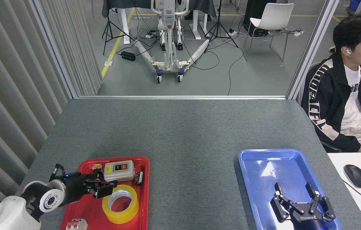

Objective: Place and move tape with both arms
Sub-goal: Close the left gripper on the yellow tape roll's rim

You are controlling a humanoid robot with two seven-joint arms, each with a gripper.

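The tape, a yellow roll with a white core, lies flat in the red tray at the table's front left. My left gripper reaches in from the left over that tray, its black fingers open with nothing between them, their tips at the roll's far-left rim. Over the blue tray at the front right, my right gripper points away from me, open and empty.
The red tray also holds a grey switch box, a small black part and a red-and-white piece. A seated person is at the right. A mouse lies on the white desk beside the table.
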